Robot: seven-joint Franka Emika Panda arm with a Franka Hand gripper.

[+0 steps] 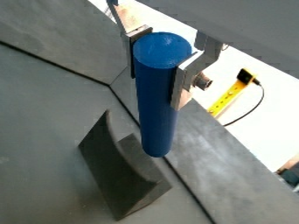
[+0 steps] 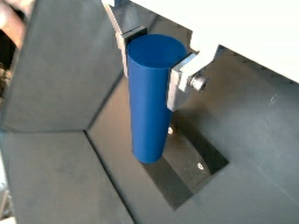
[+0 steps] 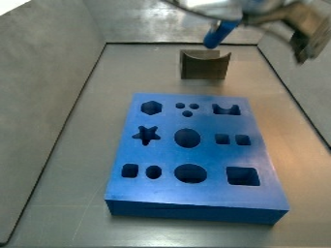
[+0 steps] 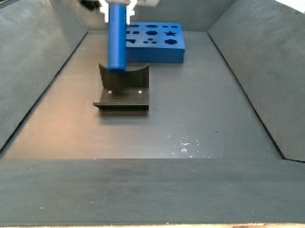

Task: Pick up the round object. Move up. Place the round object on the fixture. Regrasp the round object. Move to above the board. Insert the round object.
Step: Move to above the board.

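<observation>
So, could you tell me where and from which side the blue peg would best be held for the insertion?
Near its top end, from above, as the gripper does now: the blue peg hangs tilted over the fixture, and its smooth round sides suit flat pads on opposite sides. That probably leaves the long lower part free to enter the board.

tool (image 4: pixel 118 11) above fixture (image 4: pixel 123 92), floor around open
</observation>
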